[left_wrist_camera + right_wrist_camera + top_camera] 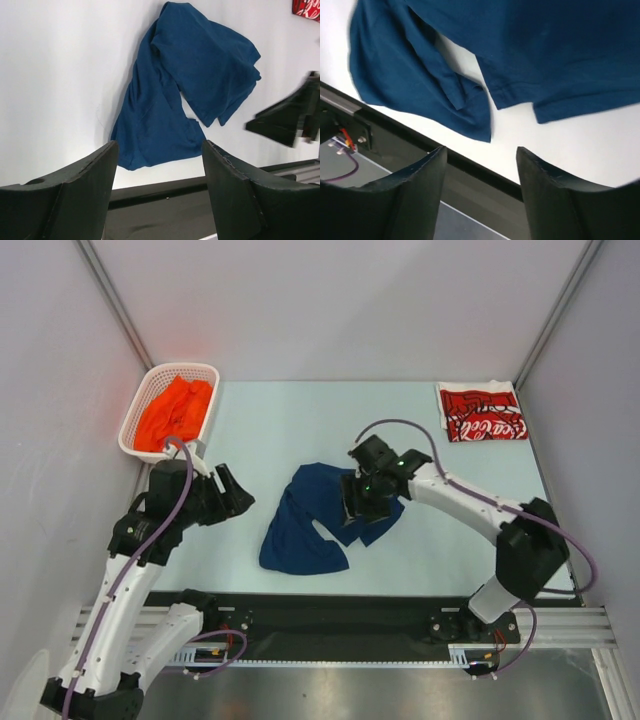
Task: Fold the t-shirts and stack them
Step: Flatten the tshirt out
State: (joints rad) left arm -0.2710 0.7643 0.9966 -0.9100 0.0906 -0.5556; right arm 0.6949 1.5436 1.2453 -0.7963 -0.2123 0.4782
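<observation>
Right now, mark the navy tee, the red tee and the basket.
navy tee (300, 545): top view, lower crumpled lobe.
red tee (483, 412): top view, folded middle.
basket (185, 367): top view, far rim.

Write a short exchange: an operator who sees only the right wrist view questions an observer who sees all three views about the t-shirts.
Operator: I see only a navy t-shirt, unfolded. Are there others?
Observer: Yes. A red Coca-Cola t-shirt lies folded at the far right corner of the table.
Operator: Is that all of them?
Observer: No. An orange t-shirt sits crumpled in a white basket at the far left.
</observation>
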